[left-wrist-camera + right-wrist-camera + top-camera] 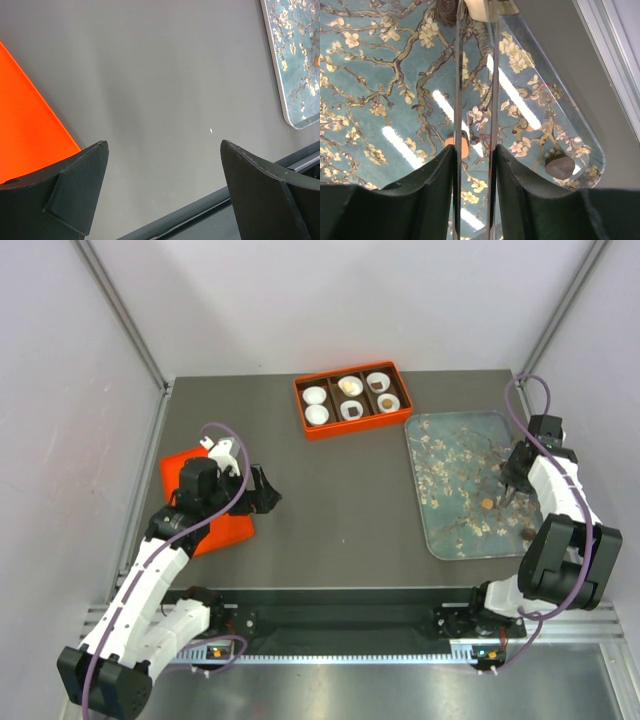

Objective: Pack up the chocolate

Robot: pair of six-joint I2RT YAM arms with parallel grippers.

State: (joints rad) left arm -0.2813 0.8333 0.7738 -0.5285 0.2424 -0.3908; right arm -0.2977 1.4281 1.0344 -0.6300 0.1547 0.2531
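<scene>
Right wrist: right gripper (pixel 474 150) clenched on clear tongs (pixel 458 75); tan chocolate (pixel 463 147) under blades, not at tips, might skid. Left gripper (pixel 164 145) released.

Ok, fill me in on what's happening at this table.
The right gripper hangs over the blossom tray, jaws pinched on what looks like a clear tool, near a tan chocolate and a dark chocolate. The left gripper is open and empty beside the orange lid. The orange box holds some filled cups.
</scene>
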